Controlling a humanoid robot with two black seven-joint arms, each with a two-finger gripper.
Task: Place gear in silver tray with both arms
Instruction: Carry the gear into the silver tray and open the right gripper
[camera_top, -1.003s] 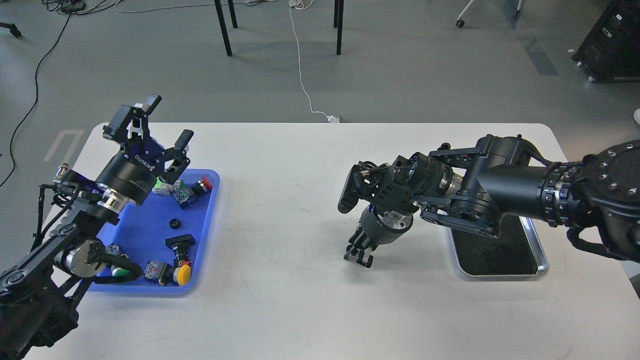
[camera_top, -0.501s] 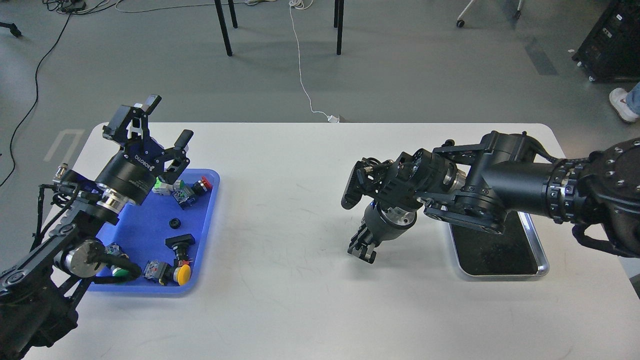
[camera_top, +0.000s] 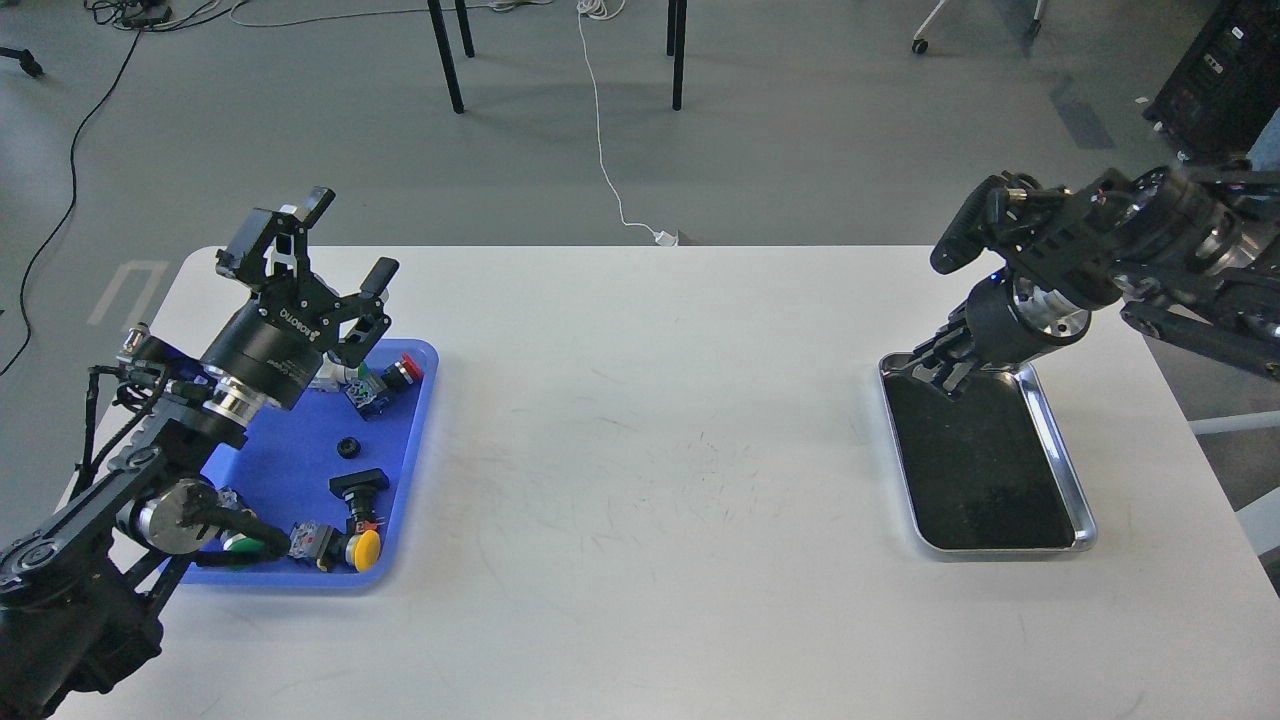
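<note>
The silver tray (camera_top: 1062, 452) lies at the right of the white table, its dark bottom bare where it shows. My right gripper (camera_top: 938, 372) points down over the tray's far left corner. Its dark fingers are close together, and I cannot tell whether they hold anything. A small black round gear-like part (camera_top: 348, 446) lies in the blue tray (camera_top: 270, 470) at the left. My left gripper (camera_top: 343, 243) is open and empty, raised above the far end of the blue tray.
The blue tray also holds several push-button switches with red (camera_top: 404, 370), green and yellow (camera_top: 366, 549) caps and a black block (camera_top: 360, 482). The white table (camera_top: 640, 450) spans the view. Chair legs and cables stand on the floor behind it.
My right arm has swung from the table's middle far to the right, so its gripper now hangs over the silver tray's far left corner. My left gripper has shifted slightly right and stays open.
</note>
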